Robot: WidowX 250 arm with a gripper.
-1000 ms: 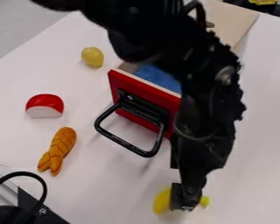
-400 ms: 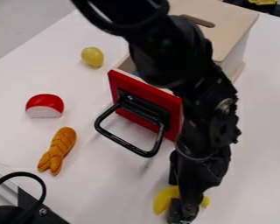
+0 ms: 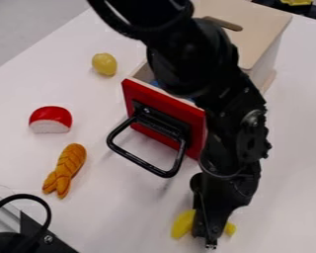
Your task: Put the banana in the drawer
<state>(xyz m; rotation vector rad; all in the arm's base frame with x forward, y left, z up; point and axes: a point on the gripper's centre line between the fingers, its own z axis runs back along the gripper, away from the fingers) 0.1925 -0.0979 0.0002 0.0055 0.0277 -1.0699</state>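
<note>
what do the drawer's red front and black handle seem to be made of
The red front looks like painted wood, smooth with little shine; a pale, wood-like edge shows along its top. The black handle could be coated metal or hard plastic, judging by its smooth, slender bars.

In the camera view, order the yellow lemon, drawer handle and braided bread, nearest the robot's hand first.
1. Drawer handle, up and left of the hand.
2. Braided bread, farther left.
3. Yellow lemon, upper left, beyond the bread.
</note>
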